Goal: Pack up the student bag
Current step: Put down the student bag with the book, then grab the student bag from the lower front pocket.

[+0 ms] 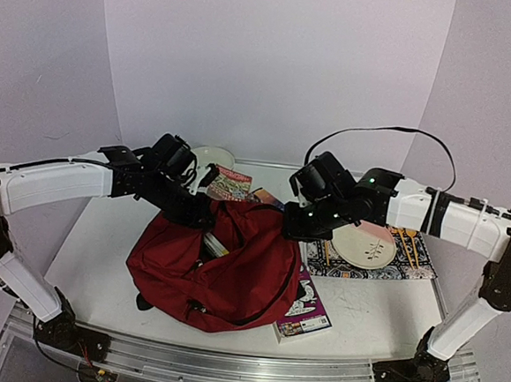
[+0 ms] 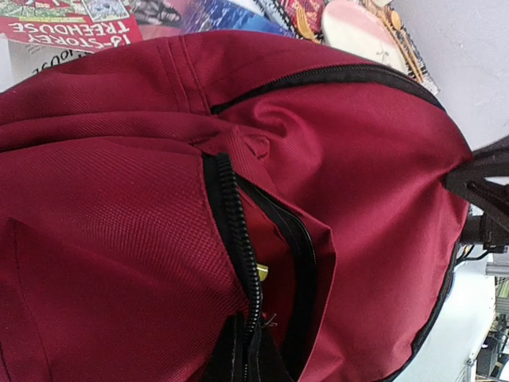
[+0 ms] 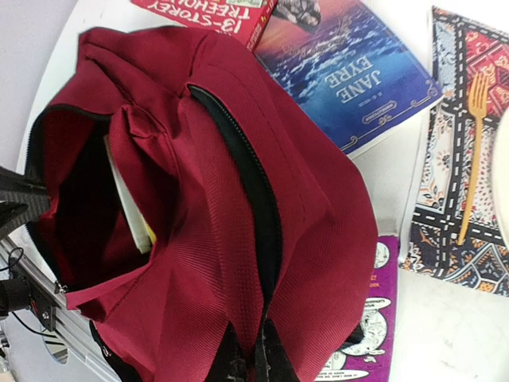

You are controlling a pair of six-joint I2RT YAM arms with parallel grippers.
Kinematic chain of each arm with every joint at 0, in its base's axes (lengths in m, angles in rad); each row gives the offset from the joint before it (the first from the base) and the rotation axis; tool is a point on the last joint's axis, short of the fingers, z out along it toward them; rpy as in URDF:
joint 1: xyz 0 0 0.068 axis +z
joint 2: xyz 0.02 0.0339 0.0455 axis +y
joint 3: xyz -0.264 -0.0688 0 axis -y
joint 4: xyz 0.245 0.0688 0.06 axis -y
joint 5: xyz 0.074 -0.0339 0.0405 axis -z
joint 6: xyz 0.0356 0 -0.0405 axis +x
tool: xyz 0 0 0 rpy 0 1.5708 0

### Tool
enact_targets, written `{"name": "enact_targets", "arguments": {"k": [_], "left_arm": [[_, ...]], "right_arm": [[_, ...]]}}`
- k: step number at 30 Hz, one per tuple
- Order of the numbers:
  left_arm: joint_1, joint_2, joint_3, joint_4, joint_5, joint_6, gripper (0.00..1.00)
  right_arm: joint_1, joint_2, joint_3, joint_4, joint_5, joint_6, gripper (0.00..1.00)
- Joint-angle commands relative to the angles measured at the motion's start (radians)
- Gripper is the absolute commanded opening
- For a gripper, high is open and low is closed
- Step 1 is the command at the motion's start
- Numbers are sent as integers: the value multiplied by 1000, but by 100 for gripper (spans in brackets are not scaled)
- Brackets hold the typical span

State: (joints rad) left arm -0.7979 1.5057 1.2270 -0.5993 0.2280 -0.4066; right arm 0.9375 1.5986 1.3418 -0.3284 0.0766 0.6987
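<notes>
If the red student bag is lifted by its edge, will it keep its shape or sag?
Probably sags: the student bag is soft fabric, creased and slumped. It likely hangs unevenly, since what looks like a book sits inside its open mouth. Pushed, it would likely bunch rather than slide.

A book (image 3: 127, 191) partly blocks the open student bag (image 3: 318, 223).
</notes>
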Motion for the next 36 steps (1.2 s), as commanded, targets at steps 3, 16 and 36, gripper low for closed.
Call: {"name": "enact_targets", "arguments": {"k": [3, 16, 36], "left_arm": [[-11, 69, 73, 112, 23, -14, 0], [-16, 93, 19, 194, 32, -65, 10], [61, -309, -280, 19, -29, -100, 55]], "right_arm": [[-3, -64, -33, -58, 78, -4, 4], [20, 28, 51, -197, 178, -76, 20], [159, 211, 347, -229, 146, -289, 53]]}}
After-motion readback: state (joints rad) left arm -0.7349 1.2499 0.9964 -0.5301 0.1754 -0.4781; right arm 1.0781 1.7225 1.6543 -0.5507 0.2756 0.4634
